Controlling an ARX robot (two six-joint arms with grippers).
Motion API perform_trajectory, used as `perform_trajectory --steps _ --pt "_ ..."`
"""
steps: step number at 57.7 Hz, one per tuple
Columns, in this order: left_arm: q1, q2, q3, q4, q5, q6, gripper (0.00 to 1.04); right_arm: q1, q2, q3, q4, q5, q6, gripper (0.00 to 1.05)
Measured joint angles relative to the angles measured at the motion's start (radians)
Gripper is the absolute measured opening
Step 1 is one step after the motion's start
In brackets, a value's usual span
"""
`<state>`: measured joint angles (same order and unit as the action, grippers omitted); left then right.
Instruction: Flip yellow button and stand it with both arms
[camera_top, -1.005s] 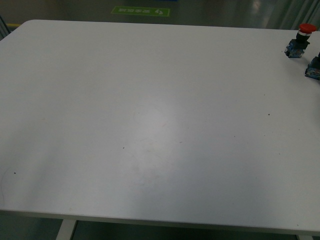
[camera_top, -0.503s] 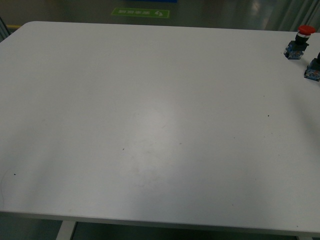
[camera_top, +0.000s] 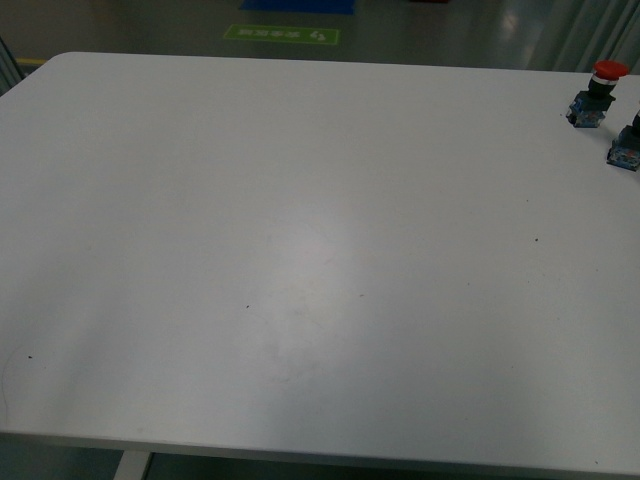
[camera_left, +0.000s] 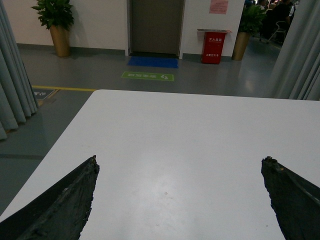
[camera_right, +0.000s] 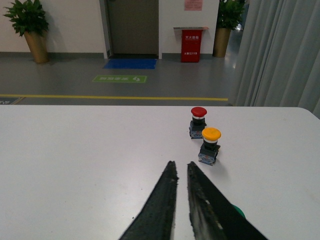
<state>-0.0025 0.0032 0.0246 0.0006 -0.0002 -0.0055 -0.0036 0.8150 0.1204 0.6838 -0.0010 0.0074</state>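
Observation:
The yellow button (camera_right: 210, 145) stands upright on its blue-and-black block, orange-yellow cap up, in the right wrist view. It is a short way beyond my right gripper (camera_right: 181, 164), a little off to one side. That gripper is shut and holds nothing; a green button cap shows partly behind it. In the front view only the yellow button's blue block (camera_top: 627, 150) shows, cut by the right frame edge. My left gripper (camera_left: 180, 160) is open and empty over bare table, far from the buttons. Neither arm shows in the front view.
A red-capped button (camera_right: 198, 121) stands upright just behind the yellow one; it also shows in the front view (camera_top: 596, 95) at the far right. The white table (camera_top: 300, 250) ends close behind and to the right of the buttons. Grey curtains (camera_right: 280, 50) hang beyond.
The front view has shifted slightly, so the table's far edge and both buttons sit a little lower in the picture. The buttons have not moved on the table.

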Motion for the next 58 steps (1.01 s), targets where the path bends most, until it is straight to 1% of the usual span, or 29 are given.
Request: perform_trajectory --steps 1,3,23,26,30,58 --pt "0.0 0.0 0.0 0.0 0.0 0.0 0.98 0.0 -0.012 -0.005 -0.006 0.0 0.0 0.05" --pt "0.0 0.0 0.0 0.0 0.0 0.0 0.98 0.0 -0.028 -0.013 -0.016 0.0 -0.005 0.03" --pt "0.0 0.0 0.0 0.0 0.0 0.0 0.98 0.0 -0.214 -0.074 -0.139 0.0 -0.004 0.03" --pt "0.0 0.0 0.0 0.0 0.0 0.0 0.98 0.0 -0.22 -0.097 -0.109 0.0 -0.004 0.03" --pt "0.0 0.0 0.0 0.0 0.0 0.0 0.98 0.0 -0.242 -0.115 -0.119 0.0 -0.004 0.03" --pt "0.0 0.0 0.0 0.0 0.0 0.0 0.98 0.0 -0.482 -0.116 -0.348 0.0 -0.004 0.03"
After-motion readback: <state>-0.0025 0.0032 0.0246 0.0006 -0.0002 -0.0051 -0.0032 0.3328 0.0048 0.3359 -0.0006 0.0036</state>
